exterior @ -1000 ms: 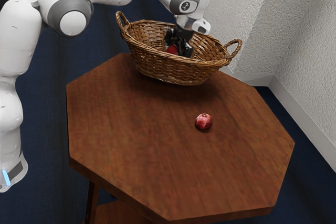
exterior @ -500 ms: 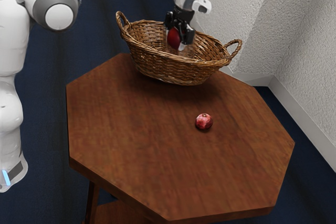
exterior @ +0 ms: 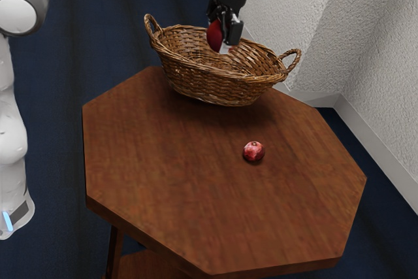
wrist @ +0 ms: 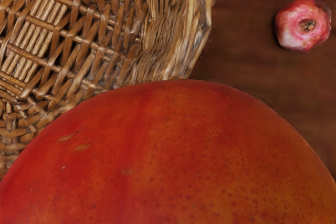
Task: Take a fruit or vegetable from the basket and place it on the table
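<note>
My gripper [exterior: 223,36] is above the wicker basket [exterior: 209,83] in the exterior view, shut on a red fruit [exterior: 214,34] that looks like a mango. The fruit hangs at about the height of the basket's rim or a little over it. Up close in the wrist view, the same red-orange fruit [wrist: 173,156] lies just under my hand, with the basket's woven wall [wrist: 121,35] beyond it. A smaller pomegranate [exterior: 254,151] rests on the wooden table [exterior: 196,194], apart from the basket; the wrist view shows this pomegranate [wrist: 303,24] too.
The basket stands at the table's far edge, its two looped handles [exterior: 152,25] rising at the ends. A textured pale wall [exterior: 385,76] runs along the exterior view's right. Dark blue floor [exterior: 52,181] surrounds the table.
My hand has risen from inside the basket, bringing the red fruit up with it. The arm has drawn upward, while the basket and the pomegranate have stayed where they were.
</note>
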You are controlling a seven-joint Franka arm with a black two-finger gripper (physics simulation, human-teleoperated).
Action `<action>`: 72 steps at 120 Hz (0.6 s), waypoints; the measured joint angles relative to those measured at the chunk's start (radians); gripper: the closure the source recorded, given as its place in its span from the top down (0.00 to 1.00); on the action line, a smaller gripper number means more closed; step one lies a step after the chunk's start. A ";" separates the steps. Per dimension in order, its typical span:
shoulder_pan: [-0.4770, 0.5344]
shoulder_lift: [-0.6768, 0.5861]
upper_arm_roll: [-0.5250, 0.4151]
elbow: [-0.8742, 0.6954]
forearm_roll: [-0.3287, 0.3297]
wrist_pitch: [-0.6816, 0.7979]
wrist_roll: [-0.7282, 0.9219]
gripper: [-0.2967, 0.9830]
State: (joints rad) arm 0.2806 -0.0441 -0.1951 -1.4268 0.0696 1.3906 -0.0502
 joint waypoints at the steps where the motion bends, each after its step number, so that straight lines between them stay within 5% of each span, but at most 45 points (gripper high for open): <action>1: 0.000 -0.002 -0.006 0.000 0.000 -0.004 0.000 0.50; 72: 0.016 -0.108 -0.215 -0.271 -0.027 -0.020 -0.020 0.50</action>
State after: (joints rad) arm 0.2965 -0.1516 -0.4100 -1.6981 0.0429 1.3709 -0.0704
